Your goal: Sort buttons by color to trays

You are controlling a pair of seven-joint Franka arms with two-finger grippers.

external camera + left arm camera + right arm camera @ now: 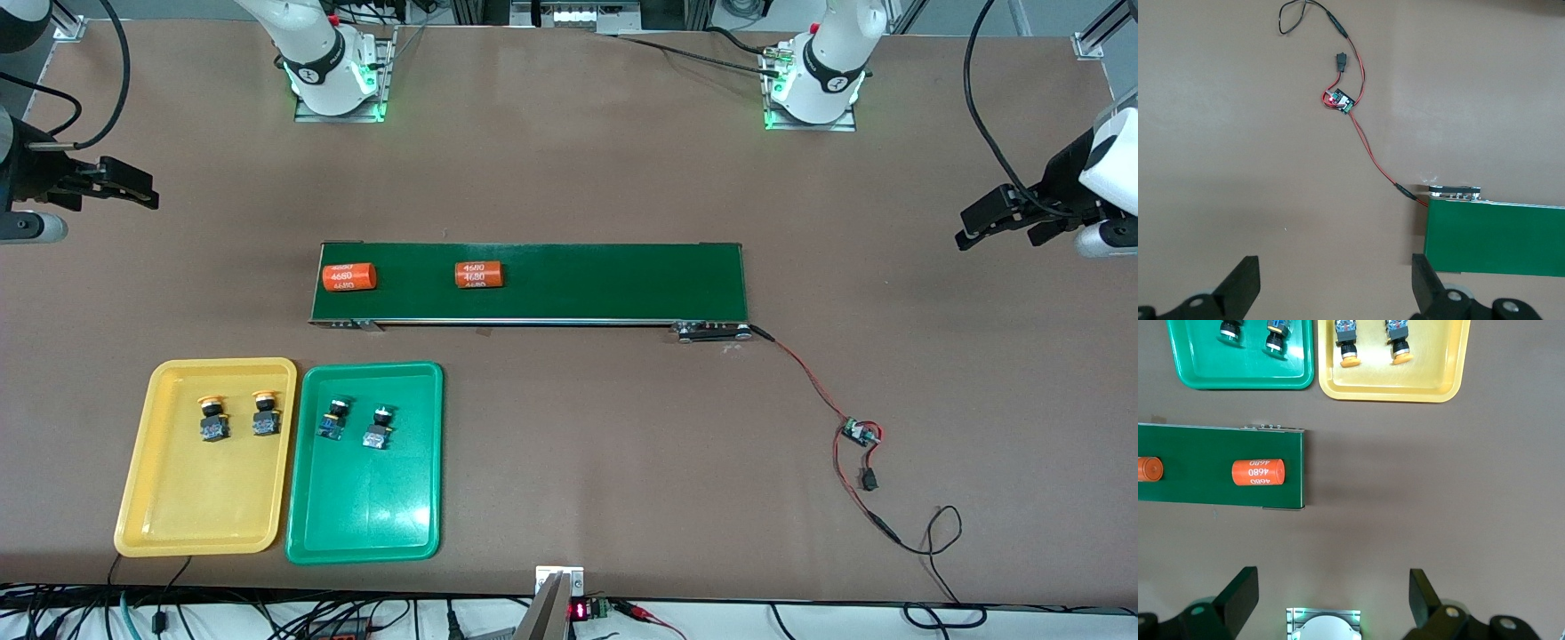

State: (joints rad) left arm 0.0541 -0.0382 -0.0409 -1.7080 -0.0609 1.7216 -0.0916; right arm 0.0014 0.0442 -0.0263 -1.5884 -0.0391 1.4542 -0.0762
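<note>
Two yellow-capped buttons (212, 418) (266, 413) lie side by side in the yellow tray (200, 498). Two more buttons (332, 418) (378, 428), their caps dark against the plastic, lie in the green tray (364, 507) beside it. The right wrist view shows both trays too, the green tray (1238, 377) and the yellow tray (1391, 383), with the yellow-capped pair (1349, 347) (1399, 343). My right gripper (142, 188) (1333, 597) hangs open and holds nothing at the right arm's end of the table. At the left arm's end, my left gripper (969, 227) (1336, 280) is open over bare table.
A long dark-green conveyor belt (533, 283) (1498, 237) crosses the middle, carrying two orange cylinders marked 4680 (348, 277) (480, 275). A red and black wire runs from its end to a small controller board (859, 433) (1340, 101). The arm bases (333, 71) (813, 84) stand farthest from the front camera.
</note>
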